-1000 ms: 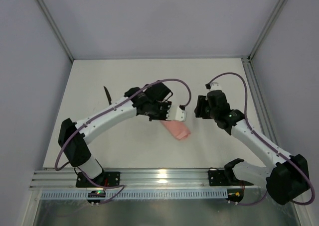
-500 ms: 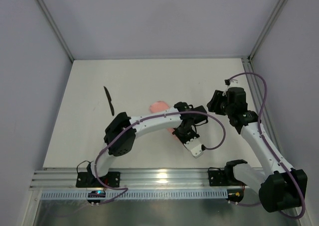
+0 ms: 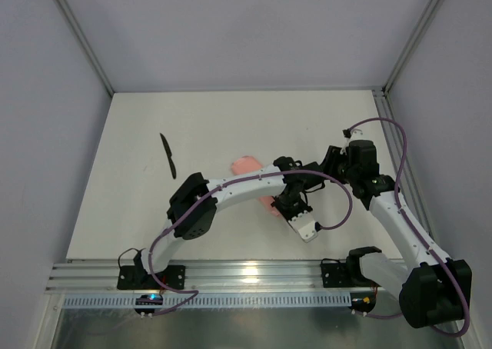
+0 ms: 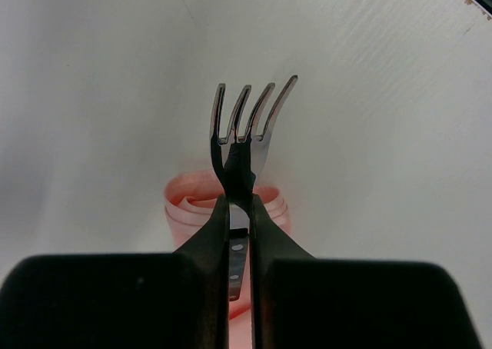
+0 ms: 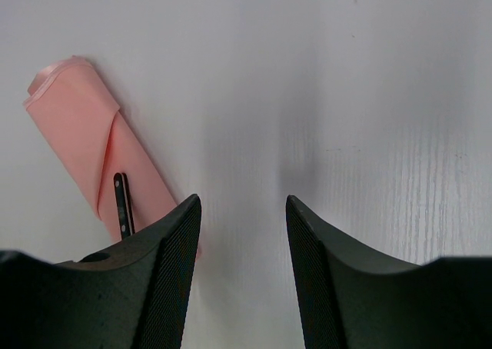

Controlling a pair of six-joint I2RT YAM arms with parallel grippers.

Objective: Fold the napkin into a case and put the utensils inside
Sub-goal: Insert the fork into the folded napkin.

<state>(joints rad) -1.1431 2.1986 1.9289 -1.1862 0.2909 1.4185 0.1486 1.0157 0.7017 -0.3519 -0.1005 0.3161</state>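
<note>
Left gripper [image 4: 238,203]: clamped on fork [image 4: 250,111], above case [image 4: 184,211]
Right gripper [image 5: 238,211]: jaws apart, empty, beside case
Tip: line fork up with case opening, slide gently without bunching it

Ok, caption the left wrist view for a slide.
Left pincer grips the fork by its neck, tines outward, over the pink case.

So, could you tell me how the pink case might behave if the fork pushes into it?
Probably floppy: the case is thin folded cloth with soft layered edges, so it may buckle. It likely slides easily too, being light cloth on a smooth white table.
</note>
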